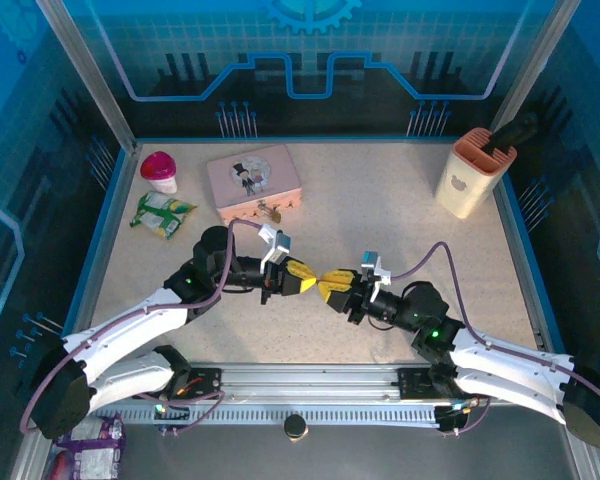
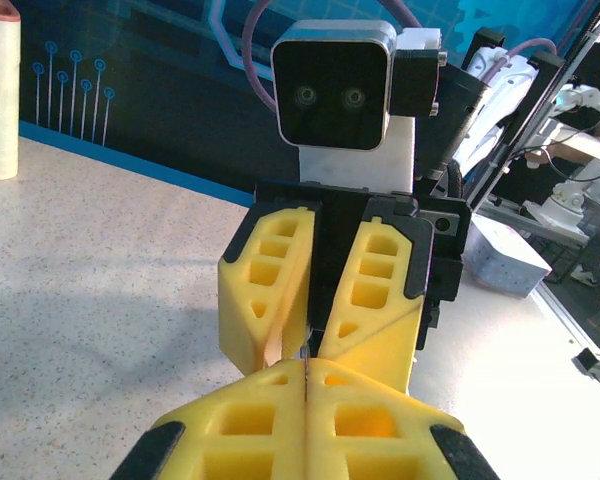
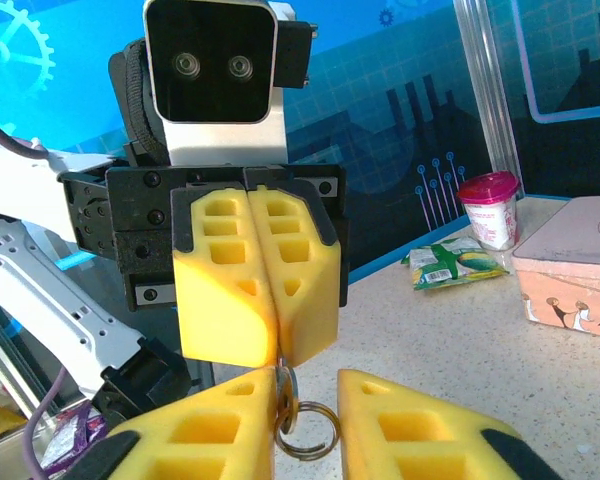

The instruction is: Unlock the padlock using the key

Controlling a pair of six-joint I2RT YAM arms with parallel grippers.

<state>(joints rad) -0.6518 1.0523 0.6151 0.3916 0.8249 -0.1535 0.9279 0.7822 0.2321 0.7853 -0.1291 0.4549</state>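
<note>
— Pinching the key (image 3: 285,390) in my left gripper (image 1: 312,283), fingers pressed together, mid-table. It looks thin, light, slippery.
— My right gripper (image 1: 323,287) is spread, facing it. I'd take the flat head. Our padlock (image 1: 271,211) sits at 11 o'clock, by the pink tin (image 1: 255,175).

Overhead rear cam — wrist cams (image 2: 332,95) (image 3: 212,65) close, face-to-face.

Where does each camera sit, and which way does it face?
Top external: high behind the robot, looking down on the table; left arm, right arm, left gripper and right gripper tip to tip.
Left wrist: faces the right gripper head-on; own shut fingers below.
Right wrist: faces the left gripper; own fingers below.
Shared: pink tin, top and right wrist.
</note>
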